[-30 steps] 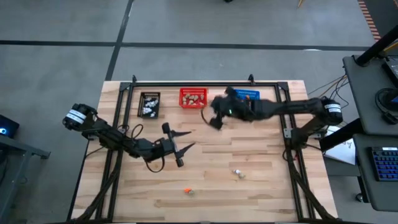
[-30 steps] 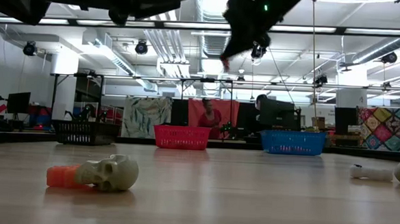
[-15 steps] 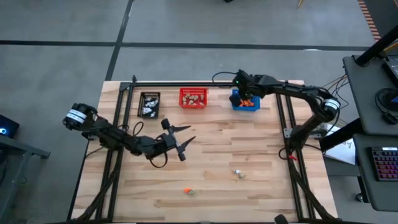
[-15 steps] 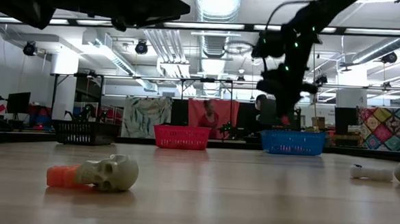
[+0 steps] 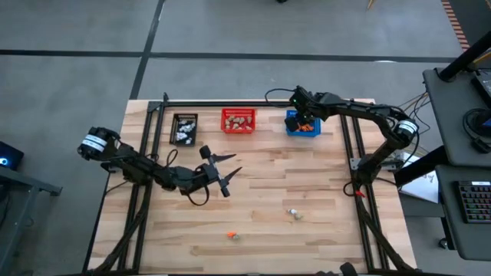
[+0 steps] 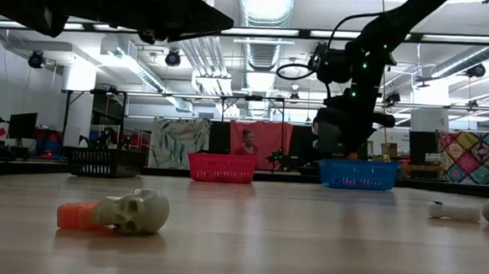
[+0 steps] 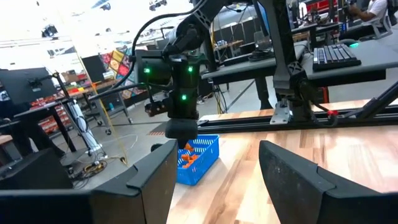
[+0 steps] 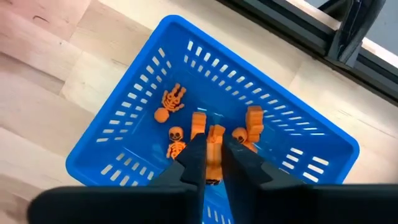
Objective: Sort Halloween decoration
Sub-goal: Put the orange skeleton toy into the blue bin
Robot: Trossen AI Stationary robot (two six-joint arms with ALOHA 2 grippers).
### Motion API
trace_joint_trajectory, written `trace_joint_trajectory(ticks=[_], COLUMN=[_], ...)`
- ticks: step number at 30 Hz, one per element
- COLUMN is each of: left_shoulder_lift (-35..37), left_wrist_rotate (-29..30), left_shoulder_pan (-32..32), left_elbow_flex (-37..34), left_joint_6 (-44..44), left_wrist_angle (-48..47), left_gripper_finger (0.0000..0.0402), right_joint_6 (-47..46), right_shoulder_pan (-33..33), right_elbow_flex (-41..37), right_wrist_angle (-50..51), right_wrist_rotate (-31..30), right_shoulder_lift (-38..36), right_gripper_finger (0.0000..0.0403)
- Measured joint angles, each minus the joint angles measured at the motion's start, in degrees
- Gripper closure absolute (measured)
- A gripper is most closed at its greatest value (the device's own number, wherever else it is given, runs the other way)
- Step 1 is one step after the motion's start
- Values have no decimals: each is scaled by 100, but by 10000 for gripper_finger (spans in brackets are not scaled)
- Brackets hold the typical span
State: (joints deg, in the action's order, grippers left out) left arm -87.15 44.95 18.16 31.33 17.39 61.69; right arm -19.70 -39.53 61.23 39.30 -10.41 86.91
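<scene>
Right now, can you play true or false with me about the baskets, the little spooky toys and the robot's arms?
1. The right gripper hangs over the blue basket. True.
2. The blue basket holds white toys. False: the toys in it are orange.
3. A skull lies on the table. True.
4. The left gripper is over the red basket. False: it hovers over bare table, fingers open.
5. The black basket sits between the red and blue ones. False: the red one is in the middle.
</scene>
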Motion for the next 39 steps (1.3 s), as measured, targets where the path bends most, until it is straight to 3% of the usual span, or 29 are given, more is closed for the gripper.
trace_joint_trajectory(ticks=[7, 14, 18, 23, 30, 35, 39], left_shoulder_lift=[0, 0, 24, 172, 249, 223, 223], left_wrist_rotate=[0, 13, -598, -1689, -2999, -3220, -3220], left_shoulder_pan=[2, 2, 19, 19, 119, 377, 643], left_elbow_flex=[0, 2, 3, 137, 771, 1188, 1300], left_joint_6=[-11, -683, -1260, -2088, -2719, -2929, -3247], left_wrist_angle=[-7, -184, -745, -2034, -4775, -6222, -6751], left_gripper_finger=[194, 194, 194, 194, 194, 194, 194], right_joint_6=[-7, 10, 17, 16, -22, -181, -278], right_shoulder_pan=[0, 33, 194, 544, 1303, 1969, 2519], right_elbow_flex=[0, 0, 0, 2, 3, 7, 7], right_wrist_angle=[-80, -102, -99, -100, -111, -145, -166], right_wrist_rotate=[4, 4, 15, 10, -7, -11, -39], right_shoulder_lift=[0, -64, -242, -640, -1302, -1659, -1770], right_gripper_finger=[312, 309, 308, 306, 316, 313, 312])
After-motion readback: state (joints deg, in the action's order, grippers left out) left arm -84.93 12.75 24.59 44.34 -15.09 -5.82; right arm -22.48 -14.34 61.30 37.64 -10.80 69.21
